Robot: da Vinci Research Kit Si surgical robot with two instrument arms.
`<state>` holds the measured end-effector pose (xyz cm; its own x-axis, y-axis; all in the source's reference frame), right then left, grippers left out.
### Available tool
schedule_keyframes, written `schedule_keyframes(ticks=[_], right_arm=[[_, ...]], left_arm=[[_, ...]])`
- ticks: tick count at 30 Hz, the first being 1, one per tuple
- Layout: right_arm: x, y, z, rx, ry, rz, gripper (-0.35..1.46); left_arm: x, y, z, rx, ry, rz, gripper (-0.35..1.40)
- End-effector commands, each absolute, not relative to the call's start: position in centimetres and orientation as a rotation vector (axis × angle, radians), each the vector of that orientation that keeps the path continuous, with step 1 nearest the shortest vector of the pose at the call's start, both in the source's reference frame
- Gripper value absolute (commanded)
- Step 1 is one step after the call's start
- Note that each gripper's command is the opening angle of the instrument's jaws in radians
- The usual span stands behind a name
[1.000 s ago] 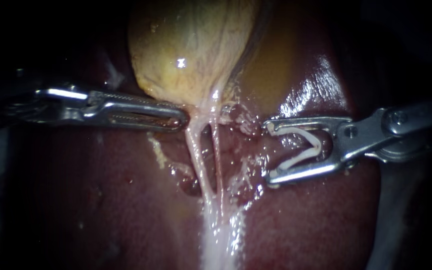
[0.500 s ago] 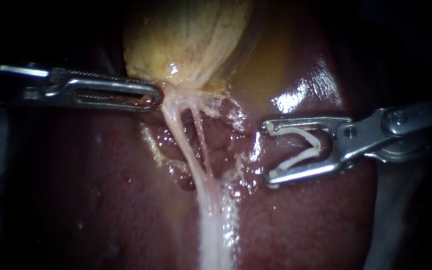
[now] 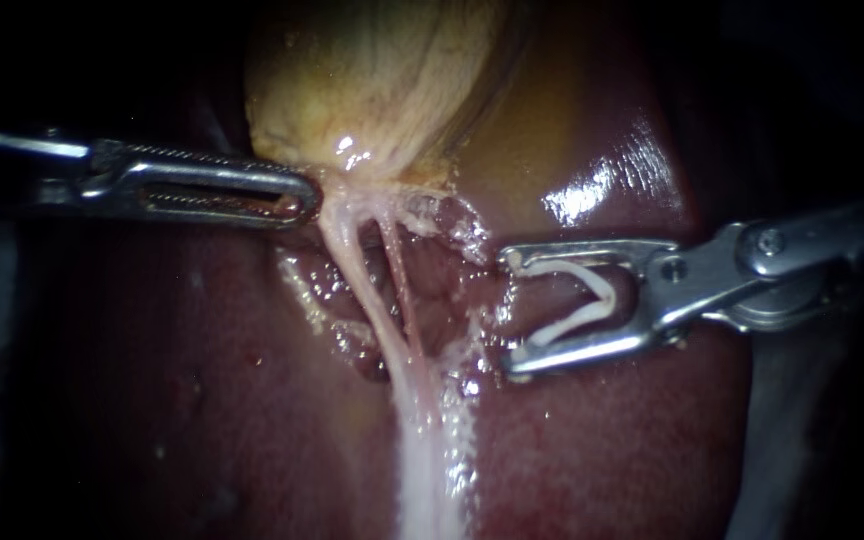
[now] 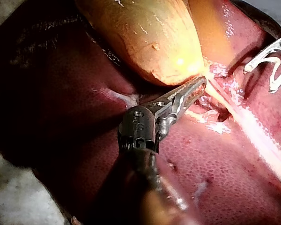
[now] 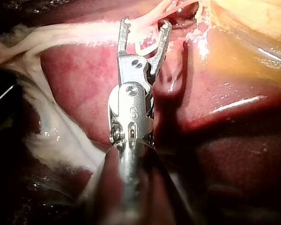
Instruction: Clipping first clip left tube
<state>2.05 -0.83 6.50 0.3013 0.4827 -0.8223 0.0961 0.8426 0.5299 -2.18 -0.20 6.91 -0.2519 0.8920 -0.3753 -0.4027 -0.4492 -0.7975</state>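
Note:
My left instrument (image 3: 304, 200) comes in from the left, and its jaws are shut on the neck of the yellow gallbladder (image 3: 382, 80), holding it to the left. Two tubes run down from the neck: the thicker pale left tube (image 3: 355, 270) and a thin reddish right tube (image 3: 402, 290). My right instrument (image 3: 509, 312) holds a white V-shaped clip (image 3: 577, 300) between wide-standing jaws, a short way right of both tubes and touching neither. The left wrist view shows the left instrument's jaws (image 4: 199, 84) at the neck. In the right wrist view the clip (image 5: 147, 44) points at the tubes.
Dark red liver (image 3: 252, 400) lies under and around everything. A pale band of tissue (image 3: 427, 470) continues down from where the tubes join. Frayed whitish tissue (image 3: 452, 215) sits between the tubes and the clip.
My left instrument has pulled the gallbladder neck left and up, slanting and stretching the tubes. My right instrument with the clip has moved left, closer to the tubes.

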Motion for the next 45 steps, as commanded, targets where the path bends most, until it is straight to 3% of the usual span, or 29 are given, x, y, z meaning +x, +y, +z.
schedule_keyframes(ticks=[1,14,45], right_arm=[[2.1,-0.84,6.51,0.543,1.253,0.274,0.5],[2.49,-0.88,6.72,0.539,1.256,0.263,0.5],[2.87,-1.02,7.1,0.572,1.25,0.271,0.5]], left_arm=[[-2.19,-0.2,6.9,-1.058,-0.714,1.831,-0.35],[-2.21,-0.21,6.88,-1.057,-0.712,1.83,-0.35],[-2.26,-0.23,6.84,-1.055,-0.708,1.828,-0.35]])
